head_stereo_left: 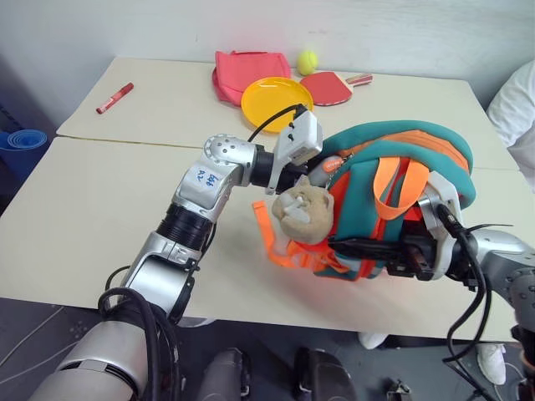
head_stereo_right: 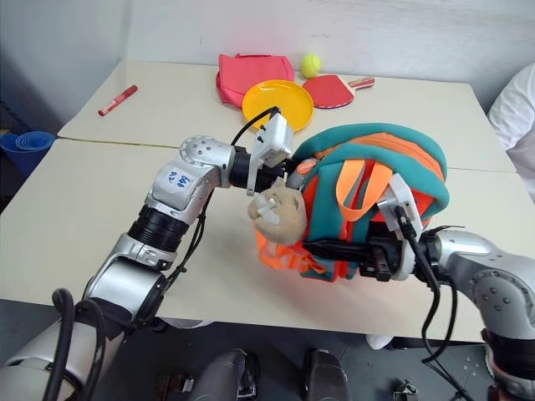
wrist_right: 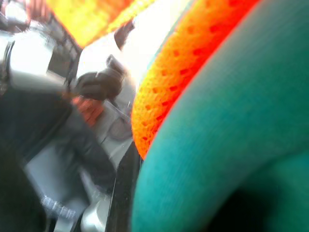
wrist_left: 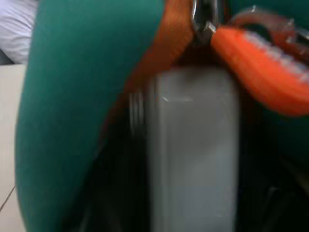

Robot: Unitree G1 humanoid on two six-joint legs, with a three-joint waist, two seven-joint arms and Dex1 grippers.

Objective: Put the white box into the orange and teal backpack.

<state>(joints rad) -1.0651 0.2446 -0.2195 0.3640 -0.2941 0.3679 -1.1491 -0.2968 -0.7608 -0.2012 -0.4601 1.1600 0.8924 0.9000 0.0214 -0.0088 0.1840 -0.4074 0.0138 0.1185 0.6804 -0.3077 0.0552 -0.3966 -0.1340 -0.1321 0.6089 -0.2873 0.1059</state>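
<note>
The orange and teal backpack (head_stereo_left: 393, 200) is held above the near edge of the table (head_stereo_left: 92, 209), lying on its side with its long axis across the scene and its opening turned to the robot's left. The white box (wrist_left: 193, 150) is seen standing on end inside that opening. The right gripper (head_stereo_right: 347, 249) is clamped shut on the backpack's lower edge. The left gripper (head_stereo_left: 322, 171) is pushed into the opening; whether its fingers are apart cannot be told.
</note>
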